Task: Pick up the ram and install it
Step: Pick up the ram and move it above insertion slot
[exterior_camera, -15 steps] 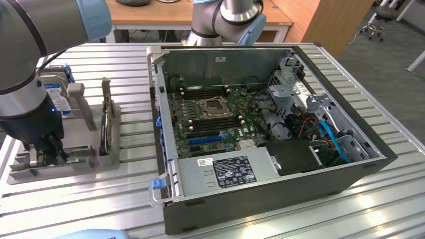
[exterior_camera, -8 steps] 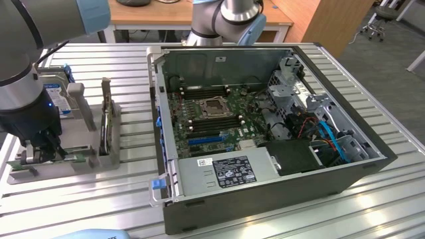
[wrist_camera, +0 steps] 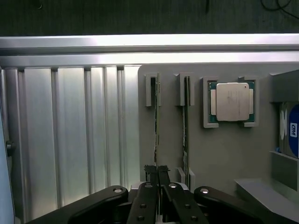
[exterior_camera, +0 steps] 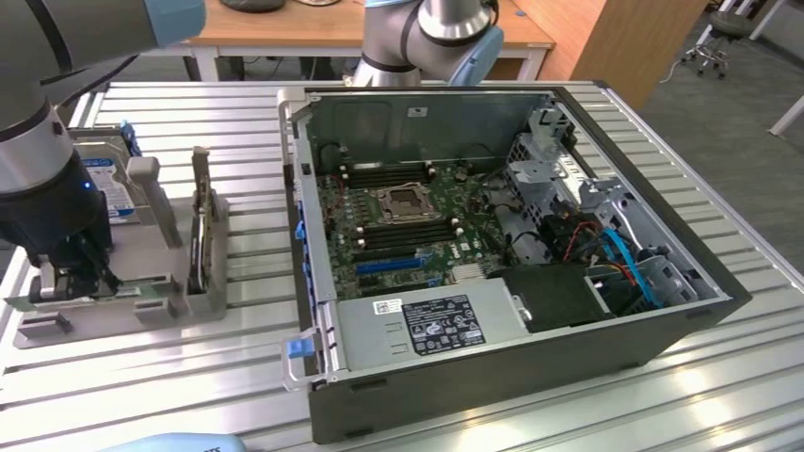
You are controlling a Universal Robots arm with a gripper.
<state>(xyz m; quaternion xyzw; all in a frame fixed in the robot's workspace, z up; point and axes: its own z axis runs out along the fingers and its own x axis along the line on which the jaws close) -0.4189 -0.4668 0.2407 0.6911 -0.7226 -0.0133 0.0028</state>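
Two fingers (wrist_camera: 164, 177) of your gripper (wrist_camera: 157, 171) are clenched almost fully together, pinching the top edge of the ram (wrist_camera: 157, 126) near its closer end. The ram hangs with its thin edge just above the outermost slot of the grey holder (wrist_camera: 224, 154), its far end clear of the slot bracket. Its long axis runs straight away from the fingers, parallel to the bench (wrist_camera: 70, 140) slats and to a second stick (wrist_camera: 186, 126) just beside it in the next slot. In the exterior view you can see the gripper (exterior_camera: 78, 278) down at the holder's near edge, on that view's left, well apart from the open computer case (exterior_camera: 603, 353). Past the second stick lies the square silver processor (wrist_camera: 232, 101); any marking on its lid is too faint to read. The hard drive (wrist_camera: 292, 130) carries a blue label with white characters you cannot make out. The power supply label (exterior_camera: 434, 325) inside the case is black and white, its print too small to read.
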